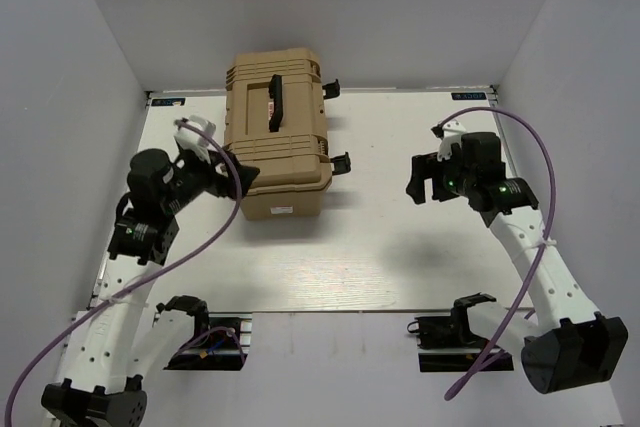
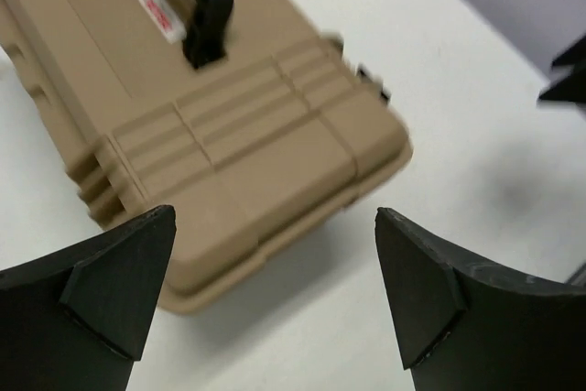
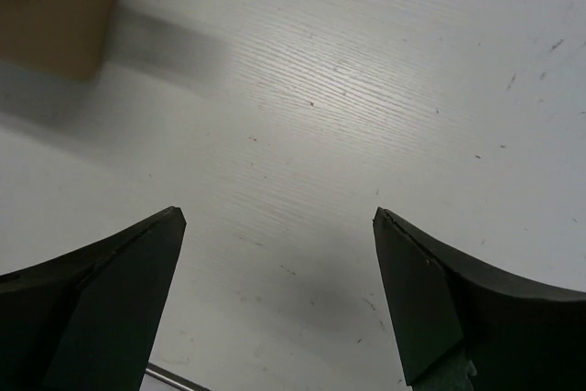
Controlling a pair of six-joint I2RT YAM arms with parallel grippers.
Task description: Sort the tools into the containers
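Observation:
The tan ribbed toolbox [image 1: 275, 137] stands at the back left of the white table with its lid shut and its black handle [image 1: 274, 104] on top. It also shows in the left wrist view [image 2: 229, 125], and one corner of it shows in the right wrist view [image 3: 55, 34]. My left gripper [image 1: 245, 179] is open and empty, just left of the box's near corner. My right gripper [image 1: 420, 187] is open and empty over bare table to the right of the box [image 3: 277, 215]. No pliers, screwdrivers or hex keys are in view.
Two black latches [image 1: 341, 162] stick out from the toolbox's right side. Pale walls close in the table [image 1: 400, 247] at the back and on both sides. The black arm mounts [image 1: 205, 332] sit at the near edge.

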